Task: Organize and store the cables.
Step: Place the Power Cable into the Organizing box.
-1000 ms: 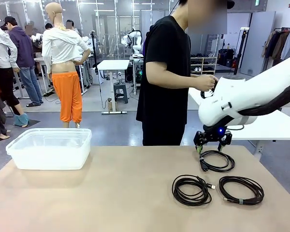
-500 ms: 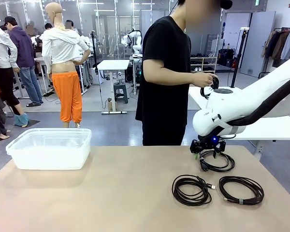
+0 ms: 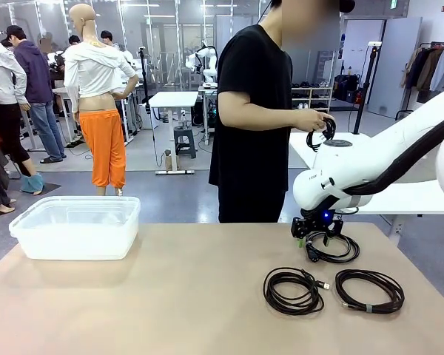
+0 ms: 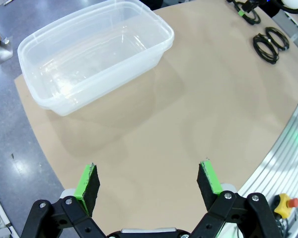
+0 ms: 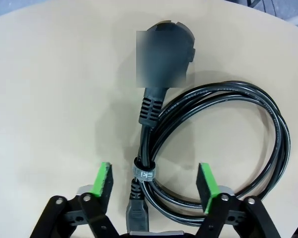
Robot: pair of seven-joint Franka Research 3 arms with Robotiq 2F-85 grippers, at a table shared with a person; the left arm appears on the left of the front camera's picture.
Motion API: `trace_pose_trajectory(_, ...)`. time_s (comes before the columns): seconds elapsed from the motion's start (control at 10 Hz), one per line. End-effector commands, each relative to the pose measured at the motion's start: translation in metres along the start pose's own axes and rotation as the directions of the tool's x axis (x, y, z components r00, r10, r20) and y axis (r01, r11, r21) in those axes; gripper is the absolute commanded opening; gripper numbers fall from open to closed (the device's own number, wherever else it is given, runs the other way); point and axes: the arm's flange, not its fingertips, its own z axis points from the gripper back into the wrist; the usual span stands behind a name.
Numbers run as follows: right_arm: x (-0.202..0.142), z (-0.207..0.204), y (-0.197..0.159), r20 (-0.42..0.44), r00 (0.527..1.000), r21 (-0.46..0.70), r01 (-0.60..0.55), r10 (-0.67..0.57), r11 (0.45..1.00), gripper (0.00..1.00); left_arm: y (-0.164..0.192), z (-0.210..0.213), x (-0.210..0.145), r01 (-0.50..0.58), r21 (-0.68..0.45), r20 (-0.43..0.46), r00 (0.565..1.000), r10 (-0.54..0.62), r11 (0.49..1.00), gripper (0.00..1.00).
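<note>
Descent marks the change: a second ago the right gripper hung above the far coil, and now it sits down on it. Its jaws stand wide, green pads either side of the bundled strands, closed on nothing yet. That coil is a power cord of smooth, glossy black rubber, looped round, cinched by a grey fabric strap, with a ribbed strain relief leading into a chunky moulded plug. Two thinner black coils lie flat just nearer on the matte tan table. The left gripper hangs wide open over bare tabletop, short of a translucent, round-cornered plastic tub.
</note>
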Motion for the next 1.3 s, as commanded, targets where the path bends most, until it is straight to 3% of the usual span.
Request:
trace_pose_trajectory(0.0,0.001,0.006,0.006,-0.002,0.999,-0.053,0.051,-0.051,0.997,0.0,0.001,0.001,0.0,0.01,-0.012,0.01,1.0,-0.01,1.0,1.0)
trace_pose_trajectory(0.2,-0.004,0.004,0.011,-0.01,0.997,-0.08,0.073,-0.074,0.994,0.0,0.001,0.001,0.0,0.01,-0.012,0.01,1.0,-0.01,1.0,1.0)
trace_pose_trajectory(0.3,-0.006,0.001,0.013,-0.008,0.997,-0.085,0.074,-0.074,0.994,0.12,0.001,0.001,0.0,0.01,-0.012,0.01,1.0,-0.01,1.0,1.0)
trace_pose_trajectory(0.4,-0.005,0.001,0.011,0.011,0.996,-0.075,0.089,-0.088,0.993,0.03,0.001,0.001,0.0,0.01,-0.012,0.01,1.0,-0.01,1.0,1.0)
trace_pose_trajectory(0.5,-0.003,0.001,0.006,0.015,0.994,-0.074,0.11,-0.109,0.991,0.0,0.001,0.001,0.0,0.01,-0.012,0.01,1.0,-0.01,1.0,1.0)
trace_pose_trajectory(1.2,-0.001,0.003,-0.004,0.002,0.996,-0.046,0.093,-0.093,0.995,0.0,0.001,0.001,0.0,0.01,-0.012,0.01,1.0,-0.01,1.0,1.0)
